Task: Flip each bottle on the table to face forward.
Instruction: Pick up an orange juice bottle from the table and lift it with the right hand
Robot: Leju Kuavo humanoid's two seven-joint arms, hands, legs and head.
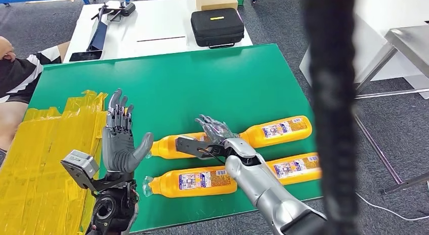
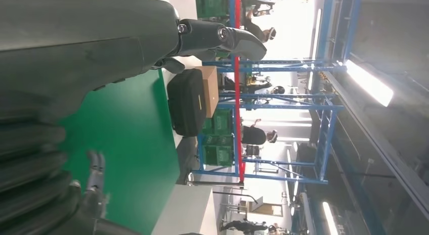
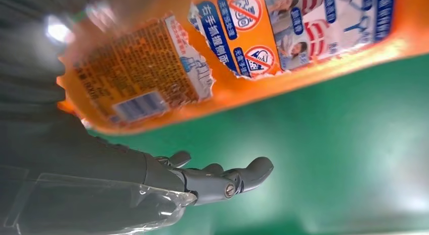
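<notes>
Four smooth orange plastic bottles (image 1: 193, 182) look slippery; my right hand (image 1: 215, 131) is open above one, left hand (image 1: 120, 139) released.

Green bench (image 1: 167, 78) carries a patch of yellow tape strips (image 1: 45, 159) on its left side. Behind it a white table (image 1: 152, 22) holds a black case (image 1: 217, 27), a cardboard box (image 1: 216, 0) and a dark tablet (image 1: 85, 56). Person in striped sleeve (image 1: 20, 73) sits at far left. Steel table (image 1: 410, 40) at right.
</notes>
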